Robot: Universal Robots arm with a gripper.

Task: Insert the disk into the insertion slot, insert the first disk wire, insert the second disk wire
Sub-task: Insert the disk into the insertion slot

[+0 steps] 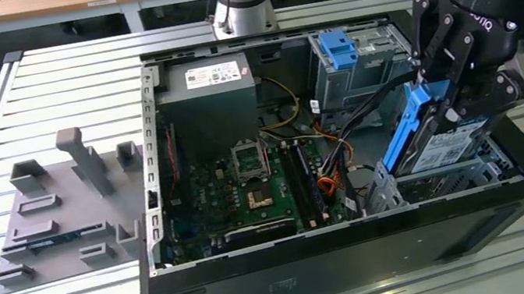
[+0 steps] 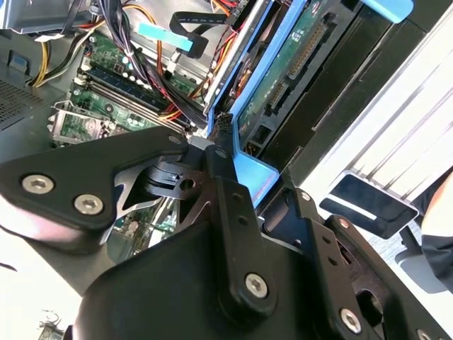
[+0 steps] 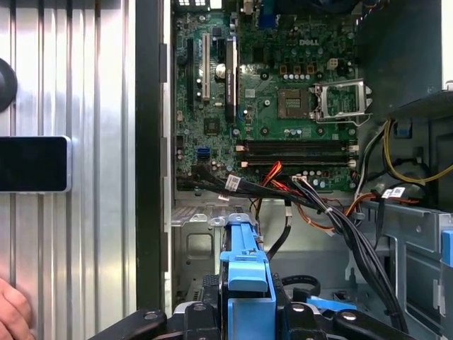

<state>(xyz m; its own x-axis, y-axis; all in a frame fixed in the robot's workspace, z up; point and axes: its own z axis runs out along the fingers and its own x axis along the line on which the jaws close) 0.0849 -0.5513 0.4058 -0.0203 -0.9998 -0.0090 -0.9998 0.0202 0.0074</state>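
My gripper (image 1: 454,85) is shut on the disk (image 1: 444,146), a silver drive with a white-and-blue label in a bright blue caddy. The disk hangs steeply tilted, its lower end already inside the insertion slot (image 1: 453,180), the low grey metal cage at the case's corner on the exterior view's right. In the second wrist view the disk (image 2: 294,67) shows its green circuit side, with the blue caddy pinched between my fingers (image 2: 219,166). The first wrist view looks along the caddy's blue edge (image 3: 244,273) toward the grey cage (image 3: 198,248). A bundle of black wires (image 3: 340,223) runs beside it.
The open computer case (image 1: 361,238) lies on a slatted metal table (image 1: 40,79). Inside are the motherboard (image 1: 247,189), a power supply (image 1: 206,93) and a taller grey bay with a blue tab (image 1: 339,48). A grey fixture (image 1: 67,213) stands at the exterior view's left. A hand (image 3: 10,312) is near the case.
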